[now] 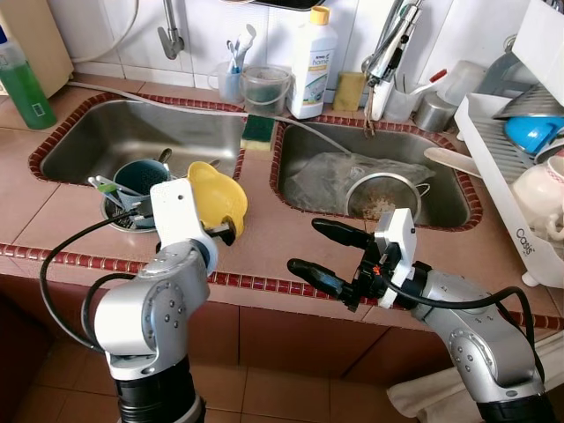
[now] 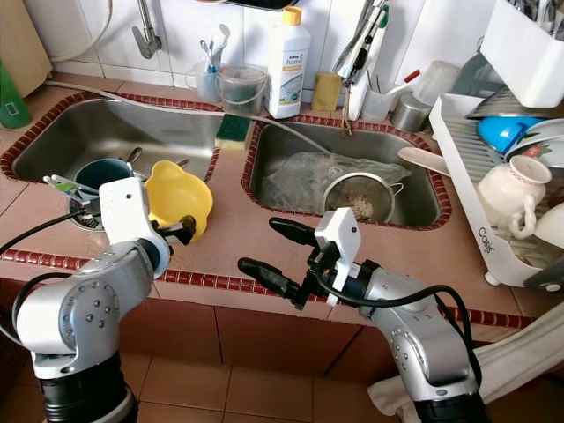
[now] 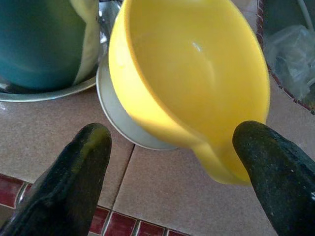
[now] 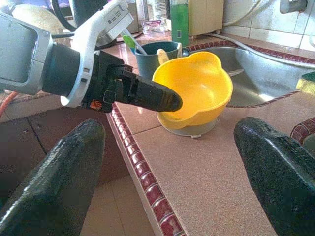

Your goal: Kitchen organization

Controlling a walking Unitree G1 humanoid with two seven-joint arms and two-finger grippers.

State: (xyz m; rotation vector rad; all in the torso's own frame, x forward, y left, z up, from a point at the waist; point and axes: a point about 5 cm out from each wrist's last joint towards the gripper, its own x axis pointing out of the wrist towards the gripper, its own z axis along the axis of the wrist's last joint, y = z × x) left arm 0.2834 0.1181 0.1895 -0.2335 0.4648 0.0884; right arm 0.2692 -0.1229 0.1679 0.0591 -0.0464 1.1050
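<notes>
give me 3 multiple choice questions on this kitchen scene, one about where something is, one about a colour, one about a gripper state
1. Where does the metal strainer sit?
A. in the right sink basin
B. on the dish rack
C. on the floor

2. What colour is the bowl at the left gripper?
A. red
B. yellow
C. white

3. How are the right gripper fingers?
A. shut on a sponge
B. shut on a cup
C. open, holding nothing

Answers:
1. A, it lies in the right sink basin beside crumpled plastic.
2. B, it is plain yellow in both the head and wrist views.
3. C, its two black fingers are spread apart over the counter edge.
</notes>
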